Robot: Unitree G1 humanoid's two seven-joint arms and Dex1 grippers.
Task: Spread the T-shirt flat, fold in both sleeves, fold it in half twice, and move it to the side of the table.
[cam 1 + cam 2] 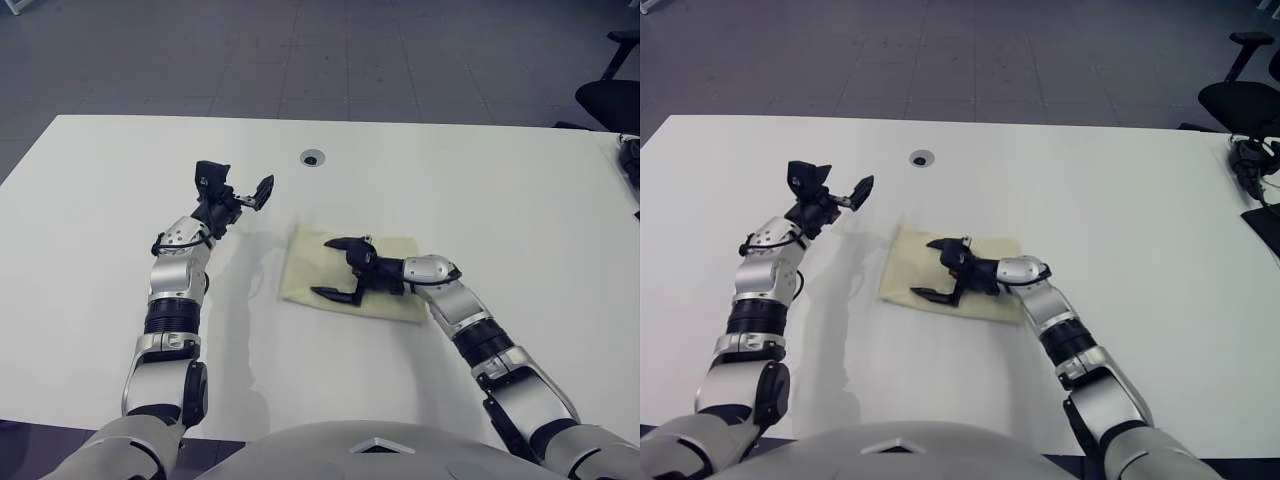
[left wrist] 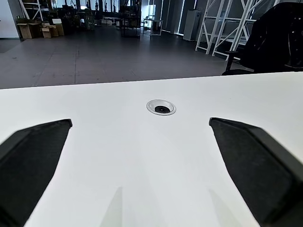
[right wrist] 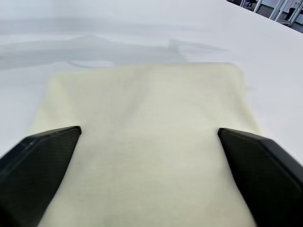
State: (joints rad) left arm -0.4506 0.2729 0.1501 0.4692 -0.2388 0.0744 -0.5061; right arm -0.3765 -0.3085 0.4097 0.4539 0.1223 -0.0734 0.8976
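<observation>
Folding looks finished: the T-shirt (image 1: pixel 392 250) lies as a small pad near the middle of the counter (image 1: pixel 480 180). The right hand (image 1: pixel 320 267) sits over it, fingers spread apart; the left hand (image 1: pixel 237 183) hangs open nearby. Next, I judge, the right hand must grip the pad and carry it to a counter edge.

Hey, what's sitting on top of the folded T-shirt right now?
The right end effector is over the T-shirt, open, with its fingers spread across the middle. It is unclear whether they touch the cloth. The arm hides the shirt's right edge at its middle.
</observation>
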